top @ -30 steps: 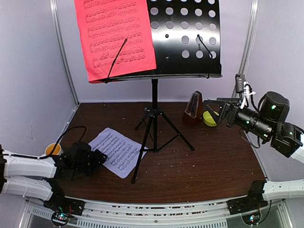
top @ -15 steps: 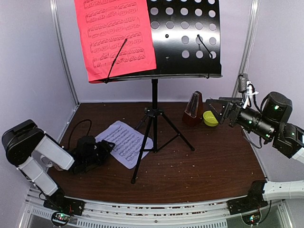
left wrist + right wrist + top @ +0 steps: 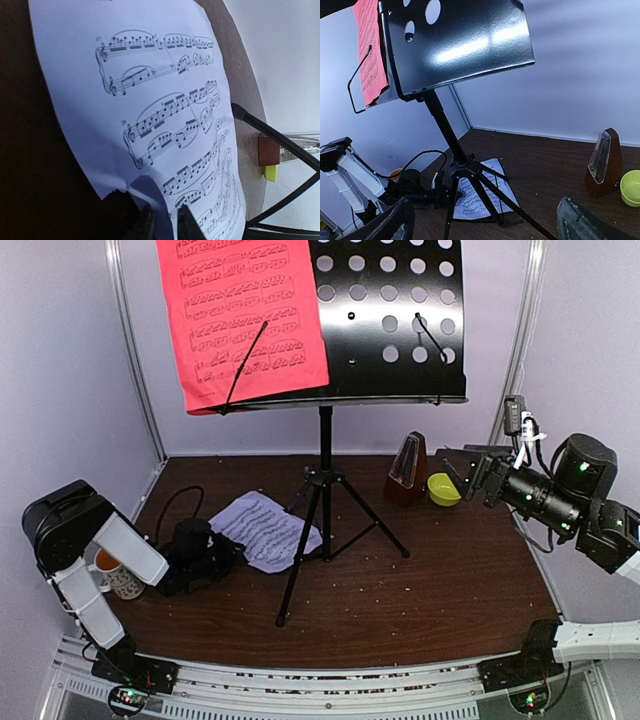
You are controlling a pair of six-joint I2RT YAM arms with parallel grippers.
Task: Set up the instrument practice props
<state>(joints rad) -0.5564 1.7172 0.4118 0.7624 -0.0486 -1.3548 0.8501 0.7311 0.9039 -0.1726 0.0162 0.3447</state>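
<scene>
Pinches white sheet [image 3: 150, 100] edge in narrow left jaws, lower left; holds right jaws wide, centre right, near bowl [image 3: 443, 488]; mug [image 3: 118, 580] contents unclear.

Bright, even light. Glare streaks across music stand [image 3: 465, 50]. Left wrist view: white sheet [image 3: 75, 60] bluish, shadowed and blurred near bottom edge.

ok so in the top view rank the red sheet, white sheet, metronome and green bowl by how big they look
1. red sheet: clearly largest, though it sits high up, nearer the camera, which inflates it
2. white sheet
3. metronome
4. bowl: smallest, a little under the metronome
</scene>
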